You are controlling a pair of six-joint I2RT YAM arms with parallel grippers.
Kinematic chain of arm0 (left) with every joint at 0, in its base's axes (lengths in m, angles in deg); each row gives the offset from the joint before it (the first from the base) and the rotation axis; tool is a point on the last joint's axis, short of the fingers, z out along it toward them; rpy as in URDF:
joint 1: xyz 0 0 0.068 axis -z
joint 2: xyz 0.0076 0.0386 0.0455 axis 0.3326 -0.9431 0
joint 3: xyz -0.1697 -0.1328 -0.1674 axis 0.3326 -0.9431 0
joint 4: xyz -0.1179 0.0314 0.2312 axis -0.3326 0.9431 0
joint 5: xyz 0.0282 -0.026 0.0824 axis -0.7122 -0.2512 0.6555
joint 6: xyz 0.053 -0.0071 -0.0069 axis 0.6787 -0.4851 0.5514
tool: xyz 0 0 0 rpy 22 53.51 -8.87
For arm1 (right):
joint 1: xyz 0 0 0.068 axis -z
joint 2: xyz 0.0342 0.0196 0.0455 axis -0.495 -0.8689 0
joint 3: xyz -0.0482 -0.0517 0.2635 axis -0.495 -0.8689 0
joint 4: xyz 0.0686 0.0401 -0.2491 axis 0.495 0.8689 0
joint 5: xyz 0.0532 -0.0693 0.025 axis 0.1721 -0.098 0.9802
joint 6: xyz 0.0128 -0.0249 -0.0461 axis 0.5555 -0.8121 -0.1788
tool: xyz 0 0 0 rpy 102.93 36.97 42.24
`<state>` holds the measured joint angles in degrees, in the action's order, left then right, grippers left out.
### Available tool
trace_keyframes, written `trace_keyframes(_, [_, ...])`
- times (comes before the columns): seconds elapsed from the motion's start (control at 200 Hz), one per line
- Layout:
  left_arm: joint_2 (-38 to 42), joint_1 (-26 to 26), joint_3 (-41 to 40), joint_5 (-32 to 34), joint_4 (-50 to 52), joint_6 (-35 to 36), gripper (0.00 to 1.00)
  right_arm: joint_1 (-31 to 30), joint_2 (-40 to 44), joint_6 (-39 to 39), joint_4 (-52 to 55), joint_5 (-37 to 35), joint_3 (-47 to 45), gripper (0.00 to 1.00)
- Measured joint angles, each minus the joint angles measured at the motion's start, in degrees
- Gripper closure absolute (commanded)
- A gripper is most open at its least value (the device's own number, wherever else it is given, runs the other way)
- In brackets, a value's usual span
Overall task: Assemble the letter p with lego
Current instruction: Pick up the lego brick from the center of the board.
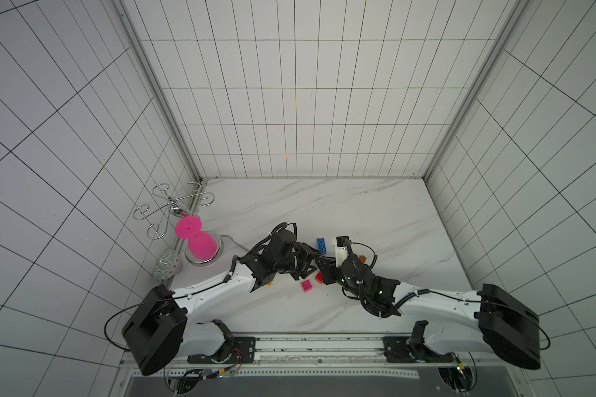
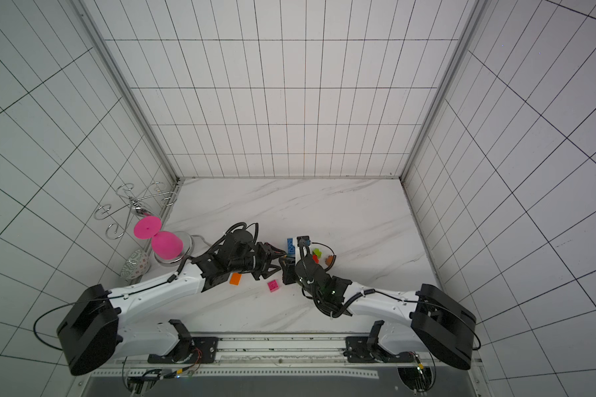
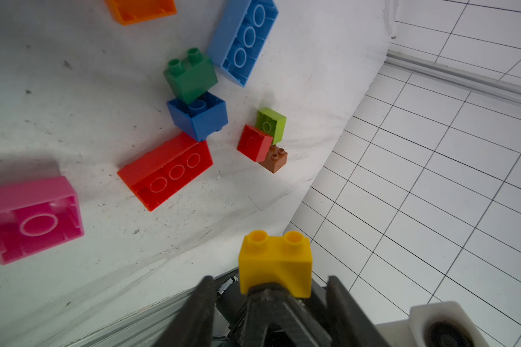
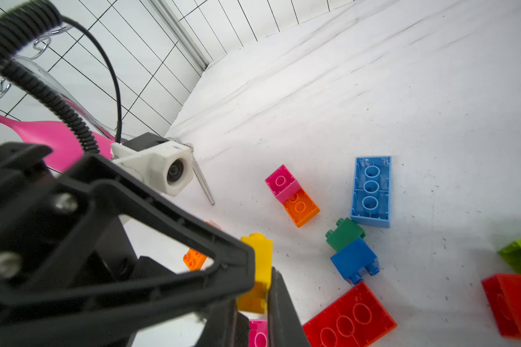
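We look down on a smooth white marble-veined table (image 1: pixel 358 213) with grey streaks. A matte pink hourglass cup (image 1: pixel 197 240) stands near its left wall, below a curled chrome wire stand (image 1: pixel 172 206).

The lego lies loose mid-table, where the two arms meet. All of it is glossy, hard-edged plastic.
- The long light-blue brick (image 3: pixel 242 39) and the long red brick (image 3: pixel 166 171) lie studs down. Each shows a hollow underside with three round tubes.
- The pink brick (image 3: pixel 32 219) is also upturned, with a single ring inside. An orange brick (image 3: pixel 142 10) lies with another pink brick at its end.
- A dark green brick (image 3: pixel 190 75) leans, tipped, on a square blue brick (image 3: pixel 197 117).
- Smaller still, a lime brick (image 3: pixel 271 121), a small red brick (image 3: pixel 253 142) and a brown brick (image 3: pixel 274 159) huddle together, touching.

The yellow brick (image 3: pixel 275 264), two studs wide, is off the table. We see the right gripper (image 4: pixel 254 297) clamped tight on its lower end. The left gripper (image 3: pixel 269 281) has its black jaws spread to either side of the brick, with a gap on each side.
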<state>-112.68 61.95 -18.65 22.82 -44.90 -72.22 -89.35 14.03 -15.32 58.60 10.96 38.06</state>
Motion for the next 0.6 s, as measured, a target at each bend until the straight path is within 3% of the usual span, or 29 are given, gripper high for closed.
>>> trace_keyframes(0.12, [1.86, -4.00, 0.28, 0.83, 2.67, 4.59, 0.04, 0.02, 2.25, 0.00, 2.43, -0.66, 0.00, 1.00])
trace_keyframes(0.175, [2.14, -6.27, 1.16, 2.03, 3.98, 6.78, 0.03, 0.07, 3.91, 0.02, 3.91, -0.90, 0.00, 1.00])
trace_keyframes(0.31, [-2.67, -11.08, 9.46, 4.57, 5.90, 20.79, 0.03, 1.11, 8.37, 0.09, 8.35, -0.48, 0.00, 1.00])
trace_keyframes(0.42, [-12.90, -14.03, 19.08, 0.24, 2.49, 32.09, 0.08, 2.64, 11.98, 0.09, 13.46, 0.76, 0.00, 1.00])
trace_keyframes(0.6, [-29.49, -16.11, 28.57, -6.71, 1.16, 43.10, 0.08, 5.22, 18.21, -0.02, 23.32, 4.02, 0.00, 1.00])
